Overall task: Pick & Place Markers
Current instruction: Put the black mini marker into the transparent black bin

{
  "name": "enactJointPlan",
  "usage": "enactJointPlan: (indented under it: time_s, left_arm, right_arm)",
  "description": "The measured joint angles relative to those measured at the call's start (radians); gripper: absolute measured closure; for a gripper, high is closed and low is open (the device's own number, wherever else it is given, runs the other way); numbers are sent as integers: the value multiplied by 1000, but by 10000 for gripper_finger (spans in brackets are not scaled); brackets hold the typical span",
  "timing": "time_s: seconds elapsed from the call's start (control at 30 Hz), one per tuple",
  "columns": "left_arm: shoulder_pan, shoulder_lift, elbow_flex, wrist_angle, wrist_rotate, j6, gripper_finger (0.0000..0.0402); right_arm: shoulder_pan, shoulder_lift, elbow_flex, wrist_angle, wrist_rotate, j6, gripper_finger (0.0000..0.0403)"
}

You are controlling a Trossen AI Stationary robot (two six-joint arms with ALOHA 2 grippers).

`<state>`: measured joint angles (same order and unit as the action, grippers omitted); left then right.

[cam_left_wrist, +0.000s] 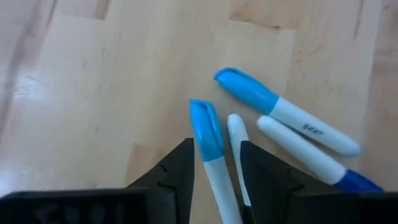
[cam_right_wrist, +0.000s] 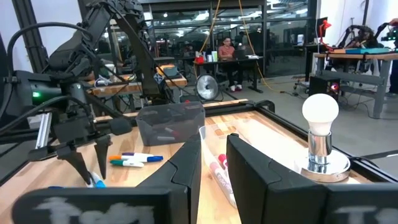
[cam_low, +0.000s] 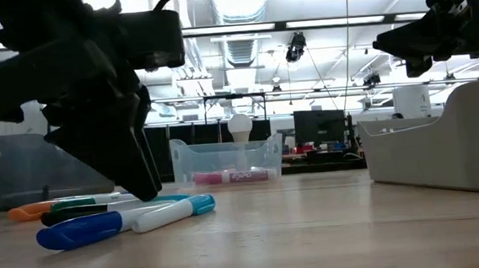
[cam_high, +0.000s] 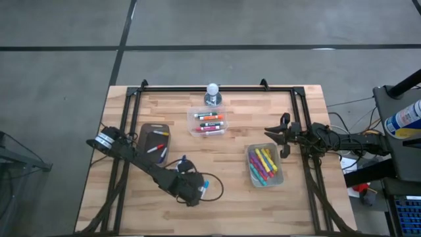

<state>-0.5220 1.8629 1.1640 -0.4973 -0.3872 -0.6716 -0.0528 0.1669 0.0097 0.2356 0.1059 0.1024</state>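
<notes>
Down at the table's near edge, the left gripper [cam_left_wrist: 214, 171] stands with its jaws spread, a light-blue-capped marker [cam_left_wrist: 208, 149] lying between the fingertips on the bare wood, not pinched. Just beside it lie more loose markers [cam_left_wrist: 286, 115]. Further out, other markers fill the clear tubs [cam_high: 266, 166] and the dark tray [cam_high: 155, 141]. Well apart, the right gripper [cam_high: 284, 139] hangs above the table's right side, jaws narrowly parted, holding nothing.

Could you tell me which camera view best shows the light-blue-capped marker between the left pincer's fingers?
The left wrist view: the light-blue-capped marker lies close-up between the left pincer fingers. The low view shows it side-on beside other markers; the high view shows only a speck; the right wrist view barely shows it.
</notes>
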Motion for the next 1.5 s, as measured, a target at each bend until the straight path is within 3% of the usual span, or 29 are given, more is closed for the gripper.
enactJointPlan:
  time_s: [0.33,0.63,1.13,1.5]
  left_arm:
    - [13,-2,-22,-18,-57,12,274]
    - [20,0,-43,36,38,19,274]
    - [25,-2,-56,40,65,60,274]
    - [20,-4,-8,-113,141,44,274]
  right_arm:
    - [0,0,0,0,0,0,335]
    - [0,0,0,0,0,0,335]
    - [0,0,0,0,0,0,335]
    - [0,0,0,0,0,0,335]
